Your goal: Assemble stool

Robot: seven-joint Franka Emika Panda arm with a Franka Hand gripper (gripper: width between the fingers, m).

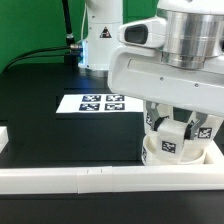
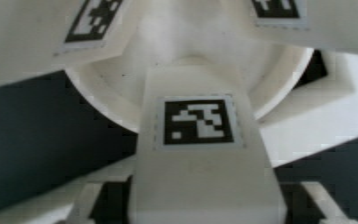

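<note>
Item: stool kit, mid-assembly. Round seat [image 1: 178, 152] lay on black bench [image 1: 40, 105], near front border rail [image 1: 110, 177], toward exterior view's right. Pincer [image 1: 178, 131] stood directly above seat, fingers pinched on one tagged leg block [image 2: 202, 135], upright over seat's hollow. Wrist view: block's tag faced cam, seat rim [image 2: 114, 75] behind it; two more tagged blocks [image 2: 91, 25] at far rim. Marker board [image 1: 97, 103] w/ four tags lay flat mid-bench, well apart from seat.
</note>
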